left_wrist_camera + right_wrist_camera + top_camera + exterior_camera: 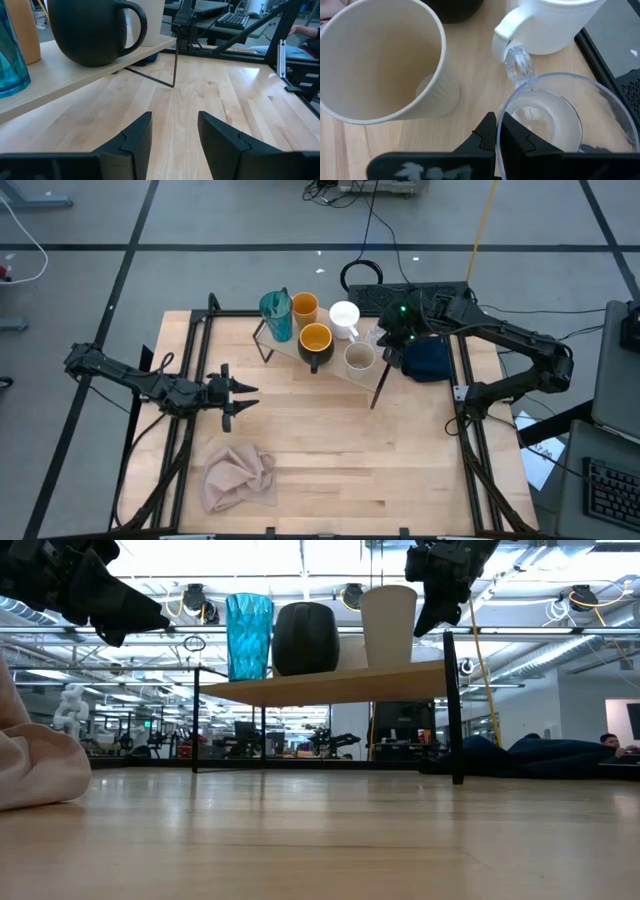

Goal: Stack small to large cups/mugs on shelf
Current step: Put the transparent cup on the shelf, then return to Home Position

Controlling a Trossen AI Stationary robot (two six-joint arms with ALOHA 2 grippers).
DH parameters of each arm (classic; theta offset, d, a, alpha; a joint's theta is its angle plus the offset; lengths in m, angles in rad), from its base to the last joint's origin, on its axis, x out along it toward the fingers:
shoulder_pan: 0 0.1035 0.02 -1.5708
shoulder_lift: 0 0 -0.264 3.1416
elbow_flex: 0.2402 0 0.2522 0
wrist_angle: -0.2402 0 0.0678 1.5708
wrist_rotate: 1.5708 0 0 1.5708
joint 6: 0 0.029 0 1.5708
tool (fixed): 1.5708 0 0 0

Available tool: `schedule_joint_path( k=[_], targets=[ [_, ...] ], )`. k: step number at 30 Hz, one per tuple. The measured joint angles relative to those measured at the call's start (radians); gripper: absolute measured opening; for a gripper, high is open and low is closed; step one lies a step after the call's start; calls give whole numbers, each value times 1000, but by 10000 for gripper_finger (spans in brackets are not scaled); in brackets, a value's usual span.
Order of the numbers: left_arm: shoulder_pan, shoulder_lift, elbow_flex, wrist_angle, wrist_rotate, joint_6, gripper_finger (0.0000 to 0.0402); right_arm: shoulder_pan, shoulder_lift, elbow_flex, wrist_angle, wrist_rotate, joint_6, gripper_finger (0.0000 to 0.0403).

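Note:
The shelf [335, 368] is a light-wood board on a black wire frame at the table's far middle. On it stand a teal tumbler [275, 315], an orange cup [304, 308], a white mug [345, 315], a black mug [315, 340] with an orange inside, and a beige cup [359, 358]. My right gripper [386, 345] is over the shelf's right end, shut on a small clear glass [545, 115] beside the white mug [555, 25] and the beige cup [380, 65]. My left gripper [245, 398] hovers open, left of the shelf, with nothing between its fingers [135, 137]. My right gripper pinches the clear glass's rim [499, 112] on the side facing the beige cup, one finger inside the glass and one outside. The fingers slant down onto it from above. The glass sits upright, mouth up. Whether its base rests on the shelf, I cannot tell.
A crumpled pink cloth [240, 478] lies near the table's front left. A navy cloth [428, 360] lies right of the shelf, under my right arm. Bare wood runs between the shelf and the near edge. Black rails line both sides of the table.

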Motion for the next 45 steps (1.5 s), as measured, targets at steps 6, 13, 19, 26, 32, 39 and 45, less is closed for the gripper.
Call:
schedule_joint_path(
  k=[6, 13, 19, 26, 32, 39, 45],
  targets=[
    [0, 0, 0, -6, 0, -7, 159, 0, 0, 0, 0, -1, 1, 0],
    [0, 0, 0, -7, 0, -7, 159, 0, 1, -34, 21, -8, 1, 0],
    [0, 0, 0, -7, 0, -8, 159, 0, 0, -38, 32, -20, 1, 0],
    [0, 0, 0, -7, 0, -8, 159, 0, 0, -38, 47, -26, 19, 6],
    [0, 0, 0, -9, 0, -8, 159, 0, 0, -38, 45, -52, 24, 39],
    [0, 0, 0, -13, 0, -8, 159, 4, 0, -38, 46, -53, 32, 70],
    [0, 0, 0, -12, 0, -10, 159, 4, 0, -38, 50, -53, 32, 72]
  ],
)
